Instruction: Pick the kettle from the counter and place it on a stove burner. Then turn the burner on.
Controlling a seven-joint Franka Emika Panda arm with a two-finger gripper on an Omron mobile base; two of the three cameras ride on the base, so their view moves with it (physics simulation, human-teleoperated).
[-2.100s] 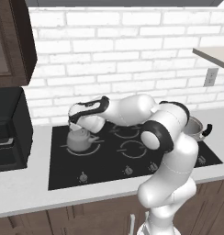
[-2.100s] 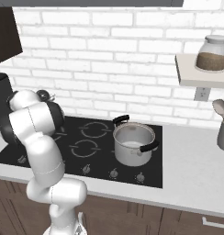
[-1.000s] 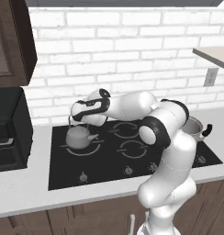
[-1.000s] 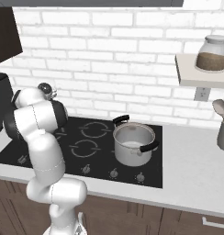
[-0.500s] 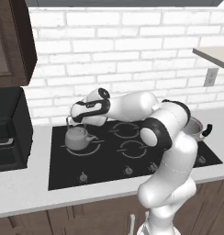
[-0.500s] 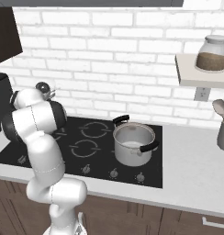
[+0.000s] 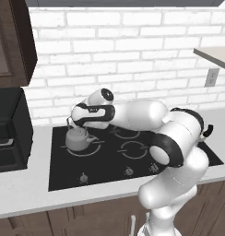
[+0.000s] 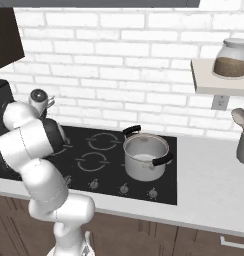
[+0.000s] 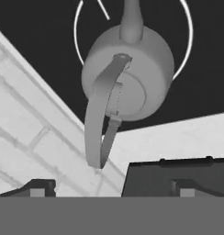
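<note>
On the far-left burner [image 7: 84,148] of the black cooktop [image 7: 133,159] sits the kettle [image 7: 78,139], upright inside the ring, claw [image 9: 111,188] just above it, jaws spread wide, gripping nothing, steel pot [image 8: 145,157] well right.

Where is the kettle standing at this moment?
In the left base view the kettle stands on the rear left stove burner of the black cooktop, just below the open gripper, near the brick wall.
</note>
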